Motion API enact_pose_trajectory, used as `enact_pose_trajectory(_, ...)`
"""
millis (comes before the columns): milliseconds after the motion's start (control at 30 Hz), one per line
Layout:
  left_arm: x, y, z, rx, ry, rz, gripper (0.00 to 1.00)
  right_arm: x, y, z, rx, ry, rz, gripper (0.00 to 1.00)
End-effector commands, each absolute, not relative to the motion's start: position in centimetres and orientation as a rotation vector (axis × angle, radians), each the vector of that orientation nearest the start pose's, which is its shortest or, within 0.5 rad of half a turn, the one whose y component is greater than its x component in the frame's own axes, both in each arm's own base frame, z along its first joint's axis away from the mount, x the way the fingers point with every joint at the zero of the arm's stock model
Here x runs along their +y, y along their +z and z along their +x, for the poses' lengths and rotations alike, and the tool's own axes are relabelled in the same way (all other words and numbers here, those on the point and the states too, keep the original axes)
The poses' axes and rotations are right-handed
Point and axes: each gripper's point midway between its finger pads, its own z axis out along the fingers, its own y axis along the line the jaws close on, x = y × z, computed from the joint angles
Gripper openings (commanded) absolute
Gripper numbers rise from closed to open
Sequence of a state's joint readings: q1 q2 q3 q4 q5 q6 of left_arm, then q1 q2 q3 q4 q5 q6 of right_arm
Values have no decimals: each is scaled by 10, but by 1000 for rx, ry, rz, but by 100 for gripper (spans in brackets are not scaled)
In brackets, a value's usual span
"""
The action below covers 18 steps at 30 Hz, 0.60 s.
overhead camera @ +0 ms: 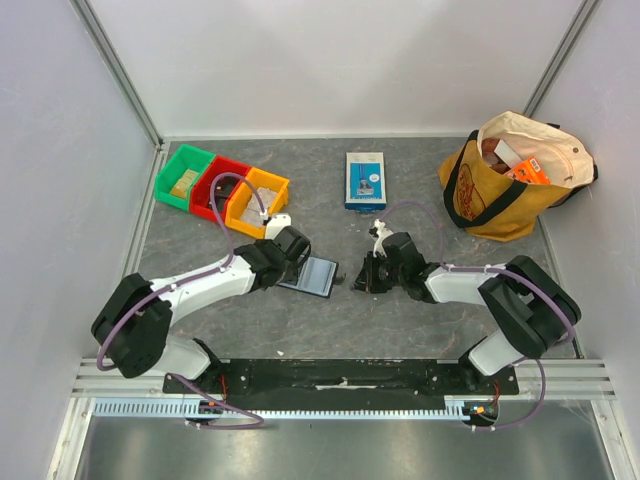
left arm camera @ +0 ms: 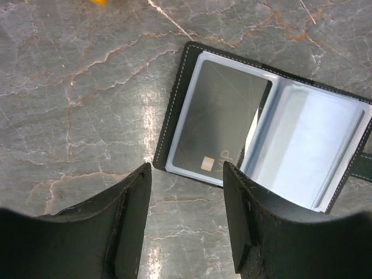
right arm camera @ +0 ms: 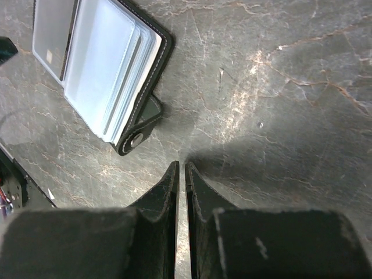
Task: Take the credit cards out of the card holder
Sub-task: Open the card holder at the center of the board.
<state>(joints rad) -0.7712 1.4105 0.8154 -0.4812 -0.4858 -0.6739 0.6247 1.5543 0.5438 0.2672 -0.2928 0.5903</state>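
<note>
The card holder lies open on the table between the two arms, black-rimmed, with clear bluish sleeves. A dark grey credit card with a gold chip sits inside its left sleeve; the same card shows at the holder's far page in the right wrist view. My left gripper is open and hovers just short of the holder's near edge, with only bare table between its fingers. My right gripper is shut and empty, on the table to the right of the holder's snap strap.
Green, red and yellow bins stand at the back left. A blue-and-white box is at the back centre. A yellow tote bag with items inside sits at the back right. White walls enclose the table.
</note>
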Motion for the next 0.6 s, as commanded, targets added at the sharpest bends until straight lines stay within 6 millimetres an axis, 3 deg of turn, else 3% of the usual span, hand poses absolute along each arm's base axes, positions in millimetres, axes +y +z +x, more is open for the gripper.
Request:
enact_pose_trajectory(0,-166,63,272,2429,15,-39,58,254,25,240,2468,841,-241,15)
enact_pose_trajectory(200,-170,66,282,2429,-64,-26,58,260,74,256,2365,847,-270,24)
enact_pose_trajectory(400,-173,59,298,2442,-173,-50,54,304,136,271,2202,1038,-317,32)
enact_pose_trajectory(433,-174,55,299,2458,-194,-48,54,314,142,273,2182,1067,-329,33)
enact_pose_trajectory(567,-173,43,303,2485,-228,-77,53,355,135,276,2194,1150,-356,39)
